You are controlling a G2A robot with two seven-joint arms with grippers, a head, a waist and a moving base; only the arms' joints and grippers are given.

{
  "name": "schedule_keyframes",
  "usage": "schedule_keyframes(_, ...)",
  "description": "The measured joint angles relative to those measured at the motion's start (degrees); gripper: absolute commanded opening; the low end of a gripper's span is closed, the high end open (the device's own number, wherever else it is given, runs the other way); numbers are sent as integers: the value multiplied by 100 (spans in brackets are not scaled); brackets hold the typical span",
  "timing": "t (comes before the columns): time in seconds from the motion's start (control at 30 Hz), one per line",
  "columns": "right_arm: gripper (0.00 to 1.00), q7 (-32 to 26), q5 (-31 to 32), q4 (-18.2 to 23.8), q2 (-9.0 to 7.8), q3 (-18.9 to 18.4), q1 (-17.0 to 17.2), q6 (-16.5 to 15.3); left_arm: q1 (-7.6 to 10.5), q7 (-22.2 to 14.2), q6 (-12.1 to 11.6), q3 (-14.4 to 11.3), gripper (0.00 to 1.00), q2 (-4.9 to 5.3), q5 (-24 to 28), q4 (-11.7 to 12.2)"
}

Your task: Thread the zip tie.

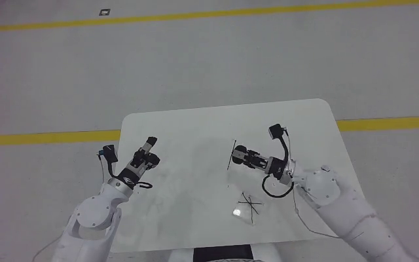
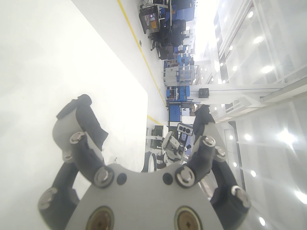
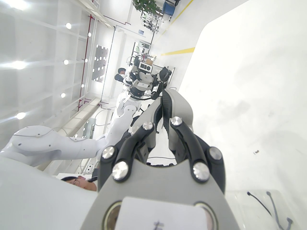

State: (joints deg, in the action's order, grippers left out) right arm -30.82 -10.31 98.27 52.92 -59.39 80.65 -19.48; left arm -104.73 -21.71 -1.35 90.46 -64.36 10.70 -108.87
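A thin black zip tie (image 1: 231, 154) stands roughly upright over the middle of the white table (image 1: 196, 128), pinched in my right gripper (image 1: 236, 156). In the right wrist view that gripper (image 3: 162, 96) has its fingers pressed together, with the tie only a thin dark line at their tips. My left gripper (image 1: 148, 152) hangs over the table's left part, well apart from the tie. In its own view the left gripper (image 2: 144, 113) is open with nothing between its black fingertips (image 2: 82, 101).
Several spare black zip ties (image 1: 249, 204) lie crossed on a clear sheet (image 3: 239, 197) near the table's front edge, just below the right gripper; these zip ties (image 3: 271, 204) also appear in the right wrist view. Bare tabletop lies between the two arms.
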Motion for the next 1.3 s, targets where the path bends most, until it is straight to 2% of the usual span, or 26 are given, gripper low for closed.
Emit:
schedule_keyframes(0.7, 0, 0, 0, 0, 0, 0, 0, 0, 12, -10, -2, -21, 100, 0, -8, 3)
schedule_keyframes(0.83, 0, 0, 0, 0, 0, 0, 0, 0, 120, -198, -77, -247, 100, 2, -264, 8)
schedule_keyframes(1.07, 0, 233, 46, 56, 45, 37, 83, 138, 316, -346, -411, -726, 100, -15, -608, 62)
schedule_keyframes(1.3, 0, 1027, 365, 234, 183, 314, 184, 613, 635, -393, -594, -1222, 100, -48, -780, 240)
